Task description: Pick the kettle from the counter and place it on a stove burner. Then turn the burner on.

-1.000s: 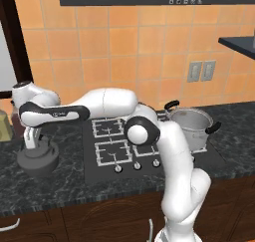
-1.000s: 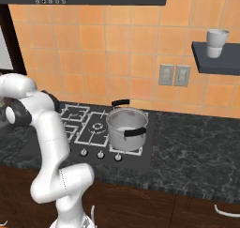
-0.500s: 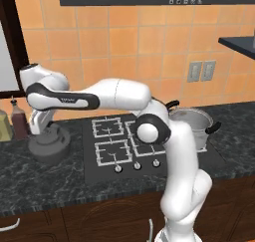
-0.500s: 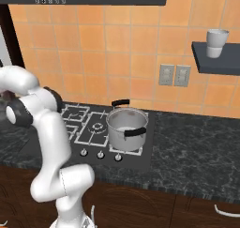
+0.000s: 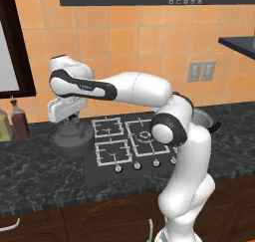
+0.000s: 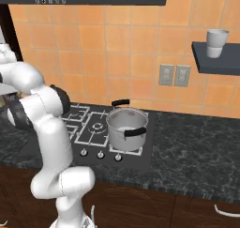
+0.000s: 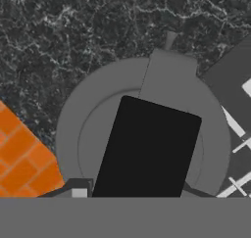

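The kettle [image 5: 73, 140] hangs under the gripper [image 5: 68, 117], its base close to the counter [image 5: 40, 176] just off the left edge of the black cooktop [image 5: 124, 161]; whether it touches the stone cannot be told. In the hand view the kettle [image 7: 93, 129] fills the middle as a round grey body with its short spout pointing up the picture, and a large black block covers its centre. The gripper sits right above the kettle's top and appears pinched on its handle, though the fingers themselves are hidden, so its state cannot be told for sure.

Just right of the kettle lies the near left stove burner [image 5: 113, 152] with its pale cross-pronged grate, and a row of silver knobs [image 5: 137, 165] runs along the cooktop's front edge. A steel pot [image 6: 126, 128] with black handles stands on the right side of the cooktop. Left of the kettle, against the orange tiled wall [image 5: 124, 52], stands a brown sauce bottle [image 5: 20, 122]. Far right of the cooktop, a white cup [image 6: 217, 42] rests on a dark shelf [image 6: 215, 63].
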Robot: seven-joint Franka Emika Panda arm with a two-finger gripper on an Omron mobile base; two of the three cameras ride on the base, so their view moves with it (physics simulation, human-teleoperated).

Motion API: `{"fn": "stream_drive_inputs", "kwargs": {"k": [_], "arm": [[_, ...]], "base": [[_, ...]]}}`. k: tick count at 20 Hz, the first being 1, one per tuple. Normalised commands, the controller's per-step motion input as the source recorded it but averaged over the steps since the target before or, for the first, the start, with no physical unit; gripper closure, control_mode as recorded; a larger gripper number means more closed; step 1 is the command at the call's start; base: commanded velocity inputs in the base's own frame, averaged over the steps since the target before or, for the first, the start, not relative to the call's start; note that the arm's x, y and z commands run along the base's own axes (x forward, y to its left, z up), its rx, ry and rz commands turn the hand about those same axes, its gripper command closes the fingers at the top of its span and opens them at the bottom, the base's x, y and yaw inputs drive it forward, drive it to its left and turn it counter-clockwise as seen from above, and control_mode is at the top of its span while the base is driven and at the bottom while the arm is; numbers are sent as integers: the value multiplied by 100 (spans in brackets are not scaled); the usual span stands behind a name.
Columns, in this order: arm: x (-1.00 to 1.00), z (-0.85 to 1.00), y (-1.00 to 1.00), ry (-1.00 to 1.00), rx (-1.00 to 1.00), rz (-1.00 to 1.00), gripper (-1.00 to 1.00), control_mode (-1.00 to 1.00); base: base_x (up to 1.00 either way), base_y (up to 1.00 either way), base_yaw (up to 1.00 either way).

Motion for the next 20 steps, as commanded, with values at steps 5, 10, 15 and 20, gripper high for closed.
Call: {"fn": "stream_drive_inputs", "kwargs": {"k": [5,10,15,20], "arm": [[0,8,-84,4,7,-51,100,-100],[0,2,-59,1,2,-47,100,-100],[16,0,-43,0,0,-41,100,-100],[24,10,-23,1,-6,-25,100,-100]], "base": [[0,0,0],[0,0,0],[0,0,0],[0,0,0]]}}
